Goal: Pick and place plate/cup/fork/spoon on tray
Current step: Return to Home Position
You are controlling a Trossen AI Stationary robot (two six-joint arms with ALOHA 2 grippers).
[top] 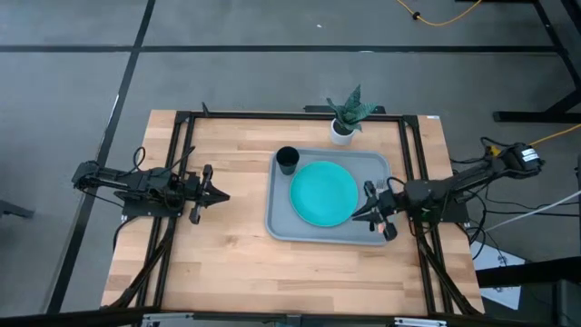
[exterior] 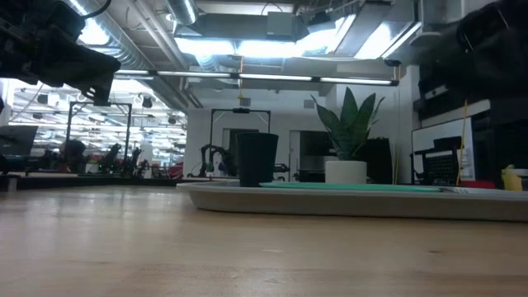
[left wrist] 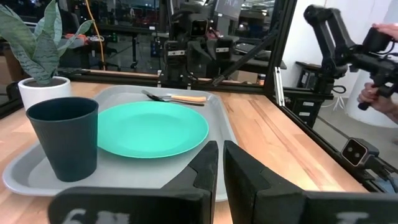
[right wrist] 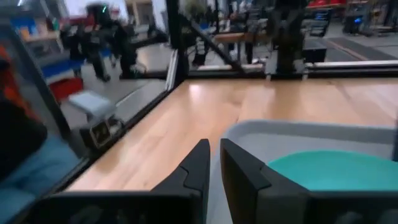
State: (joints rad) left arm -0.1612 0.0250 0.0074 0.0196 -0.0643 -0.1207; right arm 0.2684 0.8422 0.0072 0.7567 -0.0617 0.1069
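Observation:
The grey-blue tray (top: 278,218) lies on the table right of centre. The teal plate (top: 323,193) lies flat in its middle, and the black cup (top: 287,160) stands upright in its far-left corner. The fork (left wrist: 184,98) with the tan handle lies on the tray floor right of the plate, with the dark spoon (left wrist: 159,99) close beside it. My left gripper (top: 224,195) is shut and empty, hovering left of the tray. My right gripper (top: 356,214) is slightly open and empty over the tray's right part, near the plate's edge.
A white pot with a green plant (top: 346,118) stands just behind the tray's far edge. Black frame rails (top: 177,182) run along the table's left and right sides. Bare wood lies left of and in front of the tray. A person's hand (left wrist: 380,93) shows beyond the table's near edge.

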